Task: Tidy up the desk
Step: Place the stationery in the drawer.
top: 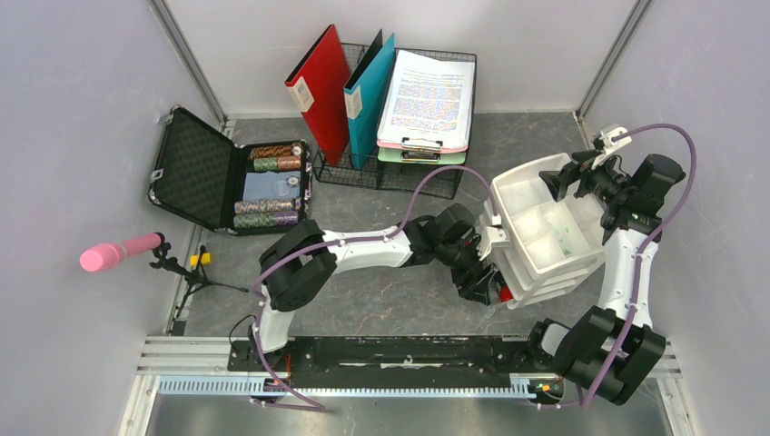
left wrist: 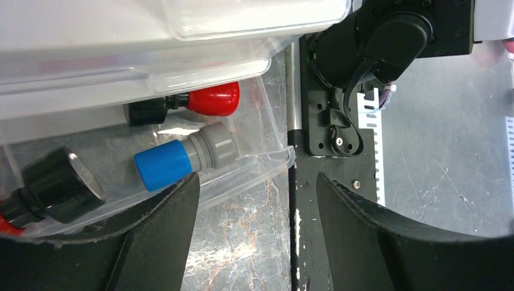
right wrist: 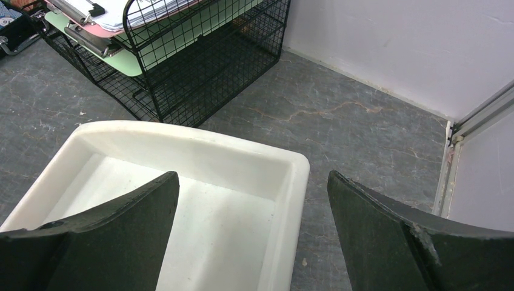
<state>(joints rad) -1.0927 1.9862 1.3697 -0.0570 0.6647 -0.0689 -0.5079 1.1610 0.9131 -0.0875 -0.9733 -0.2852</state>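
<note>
Working at the white drawer unit (top: 545,227) on the right of the table (top: 381,291), the left claw (left wrist: 257,182) stands open astride the rim of the clear bottom drawer (left wrist: 242,139), gripping nothing; the right claw (right wrist: 253,174) gapes empty above the top tray (right wrist: 291,200). Next, probably: pinch that rim squarely.

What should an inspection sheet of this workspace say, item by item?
Surface: desk, dark stone look, bare in the middle.
Job's things: white drawer unit, its clear drawer partly out, with a blue cap and a red cap inside; rack holding red folder, teal folder, clipboard.
Clutter: open case with chips; pink microphone on a stand.
Grippers: left gripper open at the drawer's corner; right gripper open above the top tray.
Cables: purple cables loop off both arms.
Surroundings: pale walls; rail at the near edge.
</note>
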